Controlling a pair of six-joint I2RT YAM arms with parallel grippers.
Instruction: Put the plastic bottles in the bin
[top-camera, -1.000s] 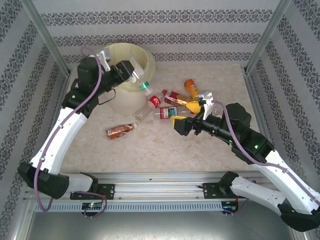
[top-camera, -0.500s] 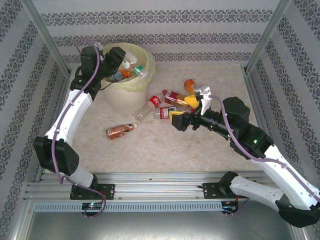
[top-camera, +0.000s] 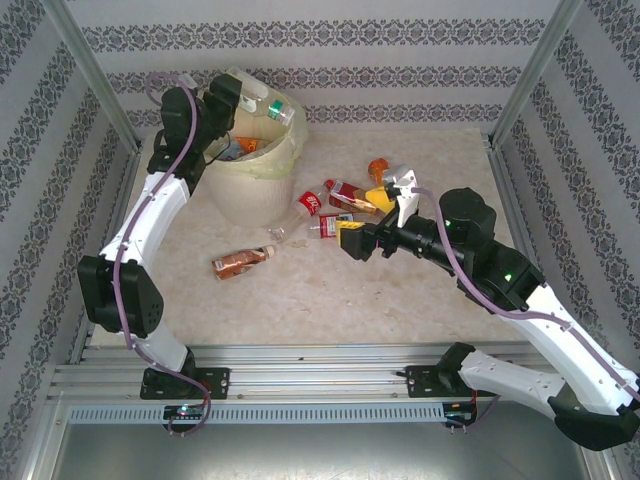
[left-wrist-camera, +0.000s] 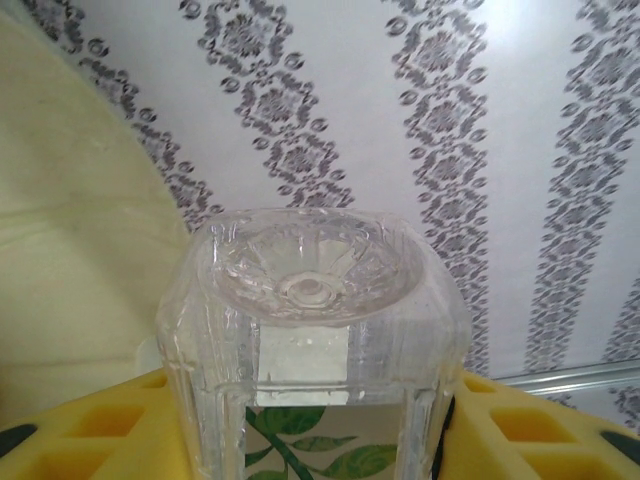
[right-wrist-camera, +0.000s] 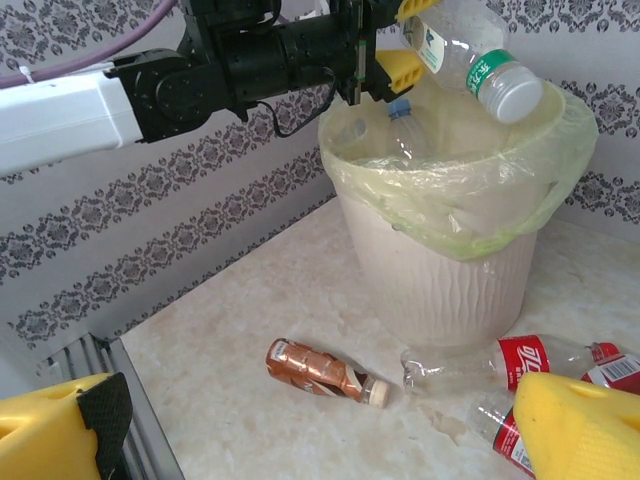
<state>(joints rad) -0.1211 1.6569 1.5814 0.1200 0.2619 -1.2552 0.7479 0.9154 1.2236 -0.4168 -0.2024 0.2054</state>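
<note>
The left gripper is clamped on a clear bottle with a leaf-print label. It holds the bottle tilted, white cap lowest, over the far rim of the bin, which stands near the far left corner of the table. More bottles already lie inside the yellow liner. The right gripper hangs with its jaws spread wide and nothing between them, high above a heap of red-labelled bottles at mid-table. One of these lies near the bin's foot. An orange bottle lies behind the heap, and a brown bottle lies apart, nearer the front edge.
</note>
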